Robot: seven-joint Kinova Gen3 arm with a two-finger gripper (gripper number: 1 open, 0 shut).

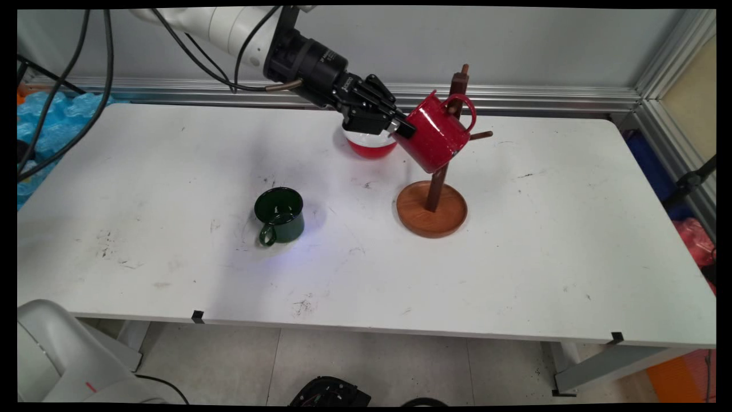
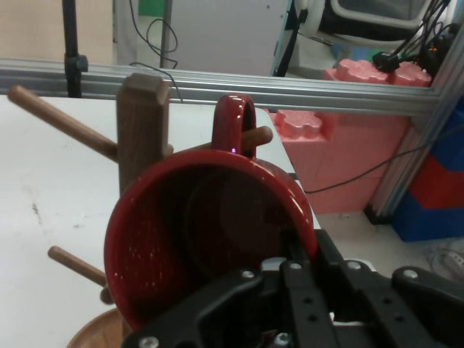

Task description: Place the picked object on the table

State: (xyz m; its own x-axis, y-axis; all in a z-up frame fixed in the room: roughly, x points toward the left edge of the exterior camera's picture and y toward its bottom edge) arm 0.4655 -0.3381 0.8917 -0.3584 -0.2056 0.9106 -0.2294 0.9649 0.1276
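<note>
Above worktop [image 1: 514, 274] rear centre, gripper [image 1: 404, 127] holds red mug [image 1: 436, 133] tilted, jaws clamped on its rim. Mug handle [image 2: 233, 123] looped around peg of wooden mug rack [image 1: 432, 207], mug against rack post. Red bowl [image 1: 372, 147] on worktop just behind gripper. Dark green mug [image 1: 279, 214] upright on worktop, well left of rack, handle toward near edge.

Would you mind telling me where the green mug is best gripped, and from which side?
Grip the green mug by its rim from above. It stands upright, mouth open upward, its handle toward the table's near edge, so one finger can go inside the far wall.
</note>
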